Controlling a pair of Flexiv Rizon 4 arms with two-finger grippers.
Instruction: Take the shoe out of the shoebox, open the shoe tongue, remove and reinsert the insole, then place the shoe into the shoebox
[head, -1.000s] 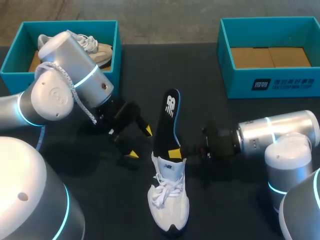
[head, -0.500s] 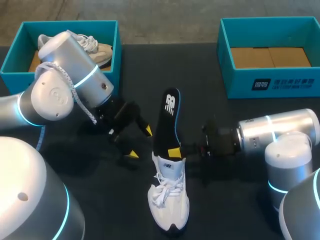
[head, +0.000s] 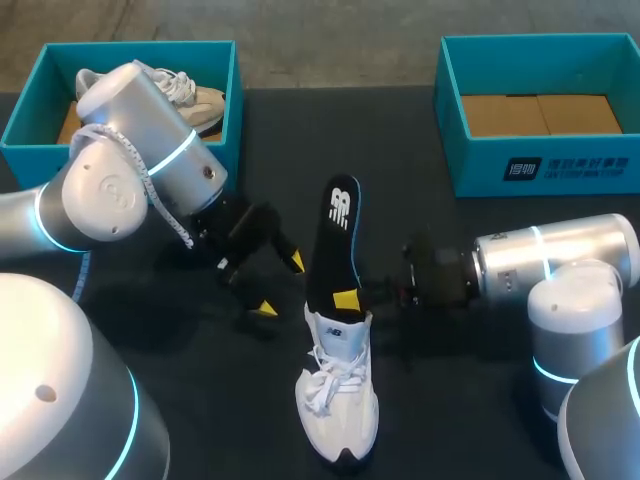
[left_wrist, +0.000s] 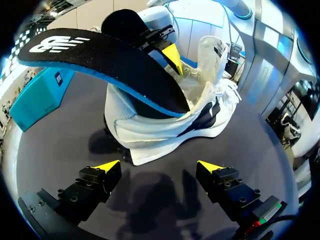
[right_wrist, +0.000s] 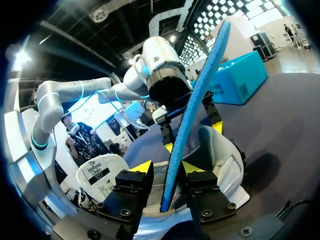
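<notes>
At the lower middle of the head view, the white shoe (head: 338, 400) lies on the dark worktop (head: 300, 130), toe toward the bottom edge, laces loose. The black insole (head: 333, 250) stands out of the shoe opening and slants up toward the frame centre, with only its lower end inside the collar. The right tool (head: 347, 300) sits at the insole just above the collar; it merely straddles the insole, its fingers opening, and does not clamp it. The left tool (head: 280, 285) is spread open and empty, just left of the shoe and not touching it. An empty shoebox (head: 540, 165) stands upper right, well apart. Expect the insole to be light, thin and flexible: it is likely to buckle if pushed from its far end, so hold it low, near the collar. The shoe is probably light with a soft upper and may slide; brace it at the heel or side wall.
</notes>
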